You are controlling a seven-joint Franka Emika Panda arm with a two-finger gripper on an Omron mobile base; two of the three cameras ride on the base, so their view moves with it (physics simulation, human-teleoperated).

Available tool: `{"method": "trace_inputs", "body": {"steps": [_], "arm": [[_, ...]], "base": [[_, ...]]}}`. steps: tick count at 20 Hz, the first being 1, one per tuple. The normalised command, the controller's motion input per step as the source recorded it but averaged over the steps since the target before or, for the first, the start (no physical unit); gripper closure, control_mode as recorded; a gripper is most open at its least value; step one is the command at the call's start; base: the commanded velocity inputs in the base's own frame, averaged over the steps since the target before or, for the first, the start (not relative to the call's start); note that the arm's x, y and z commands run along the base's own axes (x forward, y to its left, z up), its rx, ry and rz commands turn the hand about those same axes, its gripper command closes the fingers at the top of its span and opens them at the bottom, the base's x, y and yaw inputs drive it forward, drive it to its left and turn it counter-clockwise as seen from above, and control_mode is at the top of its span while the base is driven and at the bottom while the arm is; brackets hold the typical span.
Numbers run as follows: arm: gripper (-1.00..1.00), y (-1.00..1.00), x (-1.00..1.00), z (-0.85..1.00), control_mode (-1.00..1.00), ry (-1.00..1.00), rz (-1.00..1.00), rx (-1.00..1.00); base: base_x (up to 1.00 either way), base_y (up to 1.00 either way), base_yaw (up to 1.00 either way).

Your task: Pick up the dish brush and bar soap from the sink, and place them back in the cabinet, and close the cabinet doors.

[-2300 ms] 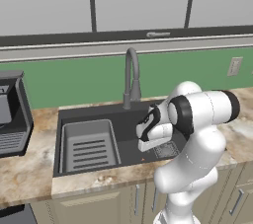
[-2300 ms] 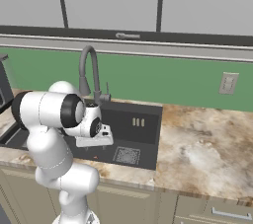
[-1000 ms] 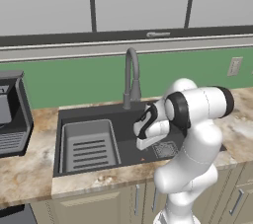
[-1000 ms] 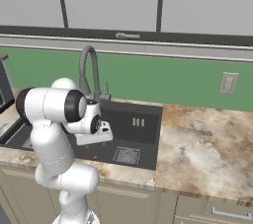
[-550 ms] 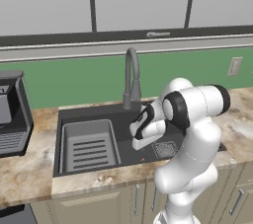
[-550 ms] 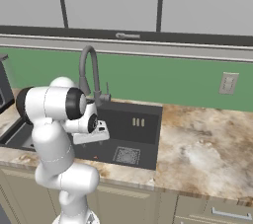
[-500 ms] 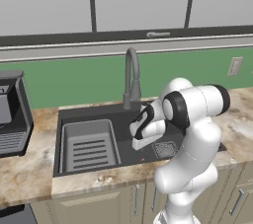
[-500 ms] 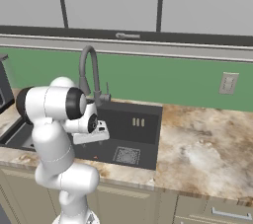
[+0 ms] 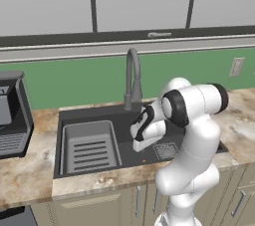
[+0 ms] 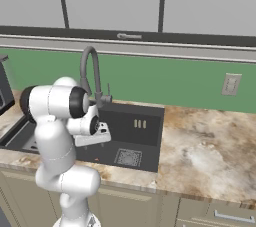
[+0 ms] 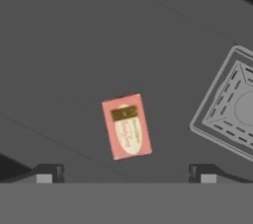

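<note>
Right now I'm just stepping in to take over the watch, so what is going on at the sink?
The white robot arm reaches down into the wide dark-grey sink, its two-finger gripper open and empty above the small pinkish-orange bar soap. The soap lies flat on the basin floor, beside the square drain grate. Nothing is gripped yet.

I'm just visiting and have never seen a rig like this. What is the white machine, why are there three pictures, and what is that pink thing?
It is a robot arm bending over a kitchen sink, all computer-rendered. Two pictures come from cameras behind the arm, one on each side. The third looks down from a camera on the hand, along its gripper, whose two dark fingertips stand wide apart at the bottom. The pink rectangle is a bar soap lying flat on the sink floor, beside the square drain grate. In the left picture it is a tiny orange speck. Nothing is held.
</note>
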Motion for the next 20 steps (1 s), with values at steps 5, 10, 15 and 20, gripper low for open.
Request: {"method": "trace_inputs", "body": {"steps": [5, 10, 15, 20], "arm": [[-1.00, 0.00, 0.06, -0.14, -1.00, 0.00, 0.04, 0.00], [-1.00, 0.00, 0.02, -0.18, -1.00, 0.00, 0.03, 0.00], [-1.00, 0.04, 0.00, -0.20, -1.00, 0.00, 0.01, 0.00], [-1.00, 0.05, 0.00, -0.22, -1.00, 0.00, 0.00, 0.00]], "base": [[0.00, 0.00, 0.00], [0.00, 0.00, 0.00], [0.00, 0.00, 0.00], [0.00, 0.00, 0.00]]}}
